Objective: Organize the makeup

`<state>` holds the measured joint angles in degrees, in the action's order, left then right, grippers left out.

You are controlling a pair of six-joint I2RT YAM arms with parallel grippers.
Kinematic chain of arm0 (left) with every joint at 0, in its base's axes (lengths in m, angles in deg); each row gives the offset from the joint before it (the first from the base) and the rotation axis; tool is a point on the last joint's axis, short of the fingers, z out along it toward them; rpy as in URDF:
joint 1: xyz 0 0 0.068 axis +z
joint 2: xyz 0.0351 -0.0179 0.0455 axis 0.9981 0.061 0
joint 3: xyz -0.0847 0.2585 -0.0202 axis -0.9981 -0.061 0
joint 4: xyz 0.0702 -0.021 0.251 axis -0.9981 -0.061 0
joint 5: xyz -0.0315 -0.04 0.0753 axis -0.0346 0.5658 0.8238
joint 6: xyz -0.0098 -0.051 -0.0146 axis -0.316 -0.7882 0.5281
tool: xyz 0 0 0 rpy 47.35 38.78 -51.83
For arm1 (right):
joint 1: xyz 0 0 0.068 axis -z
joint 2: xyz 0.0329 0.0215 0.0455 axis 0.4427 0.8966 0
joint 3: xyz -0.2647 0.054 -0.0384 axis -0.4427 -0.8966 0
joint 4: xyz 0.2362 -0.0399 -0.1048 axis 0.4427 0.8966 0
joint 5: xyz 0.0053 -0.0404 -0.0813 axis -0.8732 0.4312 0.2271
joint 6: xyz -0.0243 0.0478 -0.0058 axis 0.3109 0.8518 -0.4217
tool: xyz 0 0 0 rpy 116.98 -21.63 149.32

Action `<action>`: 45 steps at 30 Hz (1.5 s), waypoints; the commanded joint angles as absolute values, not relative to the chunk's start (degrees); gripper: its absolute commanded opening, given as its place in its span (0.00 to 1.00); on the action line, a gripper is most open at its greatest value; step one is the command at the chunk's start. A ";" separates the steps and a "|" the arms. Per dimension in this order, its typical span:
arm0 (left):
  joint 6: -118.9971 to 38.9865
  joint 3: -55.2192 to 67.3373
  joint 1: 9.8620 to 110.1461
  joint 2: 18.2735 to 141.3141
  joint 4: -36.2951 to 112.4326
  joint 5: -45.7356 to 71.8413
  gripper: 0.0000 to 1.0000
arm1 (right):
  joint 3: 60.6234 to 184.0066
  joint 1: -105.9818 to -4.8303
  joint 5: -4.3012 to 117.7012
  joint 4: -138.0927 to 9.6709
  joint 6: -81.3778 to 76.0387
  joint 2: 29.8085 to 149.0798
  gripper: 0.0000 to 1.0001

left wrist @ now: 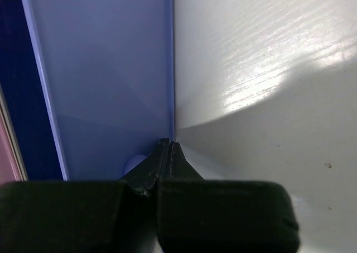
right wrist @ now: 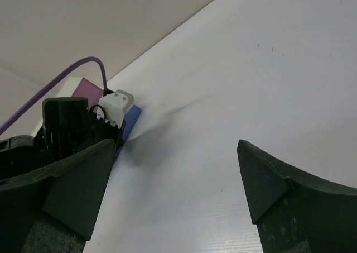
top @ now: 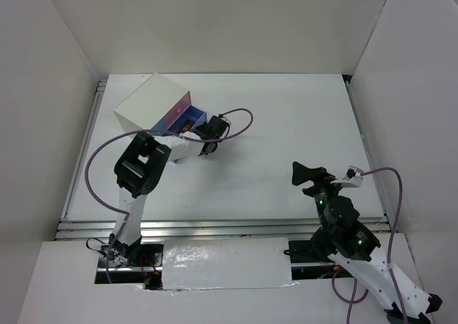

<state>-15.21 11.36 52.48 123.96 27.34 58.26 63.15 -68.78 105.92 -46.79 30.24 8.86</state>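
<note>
Left gripper [left wrist: 168, 148]: closed tip to tip, nothing between the fingers [left wrist: 150, 172]. Touches the middle of the blue drawer's front, with the white table [left wrist: 268, 52] directly on the other side.

Just beside the tips, against the blue wall: one small pale round shape, too unclear to name.

Makeup [top: 184, 126]: visible only as one small brownish spot inside the pulled-out blue drawer, in the top view. Too small to count the pieces, and not possible to tell the long axis or which way it points.

Around it: one white box [top: 147, 102], turned diagonally on the far left part of the table. Carries one pink drawer [top: 175, 111] and the one blue drawer, both facing toward the near right.

Right gripper [right wrist: 175, 147]: fingers wide apart, holding nothing. Hovers above bare table on the near right, well apart from the box.

Two purple cables, one on each arm.
</note>
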 commanded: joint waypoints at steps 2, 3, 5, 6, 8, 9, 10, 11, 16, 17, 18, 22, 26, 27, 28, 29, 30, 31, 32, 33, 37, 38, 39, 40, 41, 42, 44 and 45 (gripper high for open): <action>-15.24 11.32 54.24 125.67 32.00 65.16 0.00 | 63.12 -68.99 106.53 -48.99 29.71 -4.64 0.98; -15.33 11.32 54.77 125.94 32.36 65.52 0.00 | 63.12 -68.99 106.44 -49.07 29.63 -4.64 0.98; -15.59 11.23 56.26 126.90 33.24 66.31 0.00 | 63.12 -68.99 106.27 -49.07 29.63 -4.56 0.98; -16.46 11.58 57.05 127.17 33.33 67.53 0.00 | 63.03 -68.99 106.18 -49.25 29.54 -4.56 0.98; -17.00 11.85 57.50 127.70 34.03 68.42 0.00 | 63.03 -68.99 106.18 -49.34 29.54 -4.38 0.98; -17.09 11.59 57.67 127.70 34.90 70.69 0.00 | 63.03 -68.99 106.09 -49.42 29.54 -4.21 0.98; -17.17 11.15 57.85 127.70 35.43 71.49 0.00 | 63.03 -68.91 106.00 -49.51 29.45 -4.03 0.98; -17.18 10.97 57.94 127.44 37.44 72.20 0.00 | 63.03 -68.99 106.00 -49.51 29.45 -3.94 0.98; -16.74 8.34 58.11 124.89 41.32 73.52 0.00 | 63.03 -68.99 105.56 -50.13 29.28 -2.98 0.97; -16.65 7.72 58.11 123.67 42.11 73.43 0.00 | 63.03 -68.99 105.56 -50.13 29.36 -2.89 0.98; -16.39 6.94 58.11 123.05 43.16 73.61 0.00 | 63.03 -68.99 105.47 -50.13 29.28 -2.89 0.98; -14.28 5.34 58.73 122.86 48.71 78.70 0.00 | 62.94 -68.99 105.30 -50.30 29.28 -2.80 0.97; -13.74 6.75 60.13 124.36 49.24 80.46 0.00 | 62.94 -68.99 105.21 -50.30 29.19 -2.54 0.97; -14.27 7.19 60.83 124.45 48.89 80.29 0.00 | 62.94 -69.08 105.12 -50.30 29.19 -2.54 0.97; -14.62 7.36 61.27 124.53 48.89 80.29 0.00 | 62.94 -68.99 105.12 -50.30 29.19 -2.54 0.97; -15.32 7.63 61.54 124.62 49.15 81.16 0.00 | 62.94 -69.08 105.12 -50.39 29.19 -2.36 0.97; -15.68 8.50 62.24 124.88 48.28 81.08 0.00 | 62.94 -68.91 105.04 -50.48 29.10 -2.36 0.97; -16.12 8.94 62.42 125.06 48.01 81.17 0.00 | 63.03 -68.99 105.12 -50.39 29.10 -2.27 0.97; -16.03 9.12 62.60 125.15 48.35 81.78 0.00 | 62.94 -68.99 105.12 -50.48 29.10 -2.10 0.97; -15.95 9.30 62.86 125.24 48.36 81.52 0.00 | 62.94 -68.91 105.12 -50.57 29.10 -2.10 0.97; -16.47 9.48 63.04 124.80 48.28 81.79 0.00 | 62.94 -68.91 105.12 -50.74 29.10 -1.57 0.97; -16.39 9.21 62.78 124.45 48.79 81.43 0.00 | 62.94 -68.99 105.12 -50.83 29.10 -1.39 0.97; -16.04 8.69 62.69 123.92 50.36 82.13 0.00 | 62.85 -68.91 105.12 -50.92 29.10 -1.31 0.97; -16.56 9.21 62.69 123.92 49.42 81.61 0.00 | 62.85 -68.99 105.12 -50.92 29.10 -1.04 0.97; -16.56 9.82 62.69 123.92 48.63 81.69 0.00 | 62.94 -68.91 105.12 -50.83 29.10 -0.95 0.97; -16.30 9.83 62.60 123.83 48.80 82.04 0.00 | 62.94 -68.99 105.12 -50.83 29.19 -0.87 0.97; -18.57 10.09 61.81 123.05 46.70 81.61 0.00 | 62.85 -68.99 105.30 -50.92 29.10 -0.87 0.97; -19.89 9.66 61.02 121.21 44.43 79.34 0.00 | 62.85 -68.99 105.30 -51.01 29.10 -0.87 0.97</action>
